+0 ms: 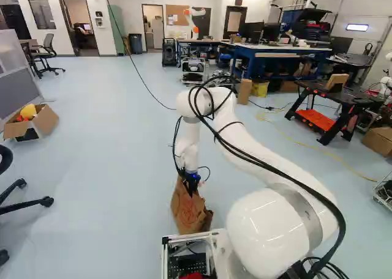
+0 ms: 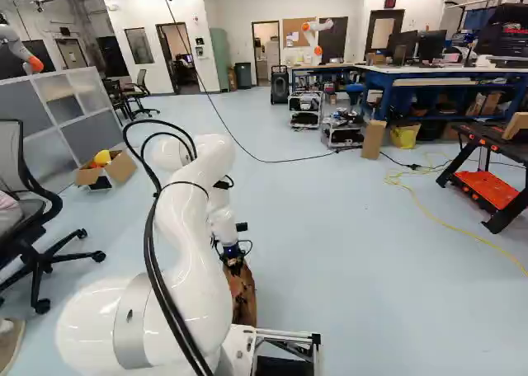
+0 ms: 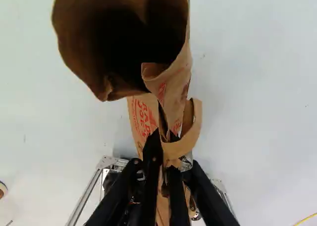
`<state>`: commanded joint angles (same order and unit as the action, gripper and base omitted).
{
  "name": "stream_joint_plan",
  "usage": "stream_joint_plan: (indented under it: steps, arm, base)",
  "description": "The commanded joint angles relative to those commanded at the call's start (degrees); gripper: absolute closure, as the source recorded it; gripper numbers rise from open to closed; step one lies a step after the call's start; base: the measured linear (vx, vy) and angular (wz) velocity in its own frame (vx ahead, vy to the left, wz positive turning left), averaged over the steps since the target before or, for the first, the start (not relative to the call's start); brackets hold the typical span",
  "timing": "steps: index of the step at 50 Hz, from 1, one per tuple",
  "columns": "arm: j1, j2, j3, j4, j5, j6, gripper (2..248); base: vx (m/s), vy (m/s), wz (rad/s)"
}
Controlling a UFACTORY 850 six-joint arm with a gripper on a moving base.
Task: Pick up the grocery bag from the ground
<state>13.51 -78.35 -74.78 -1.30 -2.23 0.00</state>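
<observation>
In the left base view my gripper [image 1: 192, 186] points down at the top of the brown paper grocery bag [image 1: 187, 212], just ahead of the base. The wrist view has the gripper [image 3: 164, 138] with its two dark fingers close together and a fold of the bag's paper pinched between them. The grocery bag [image 3: 174, 89] gapes open ahead of the fingers, with red print on its side and a paper handle loop beside the fingertips. Its inside is dark, and whether its bottom touches the floor is hard to tell.
The base's metal frame [image 1: 211, 237] stands close to the bag. A cardboard box [image 1: 44, 121] with a yellow thing sits at the left, near an office chair [image 2: 37, 203]. At the right is a black workbench [image 1: 334, 98] with an orange shelf. Another robot [image 1: 194, 19] stands far back.
</observation>
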Motion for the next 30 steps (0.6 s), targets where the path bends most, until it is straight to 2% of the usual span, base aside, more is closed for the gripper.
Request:
stream_joint_plan:
  steps: [13,30]
  arm:
    - [0.0,0.43,0.39,0.0,1.35,0.0,228]
    - [0.01,6.74,5.82,0.0,1.58,0.0,228]
  base:
    - [0.0,0.0,0.0]
    - [0.0,0.0,0.0]
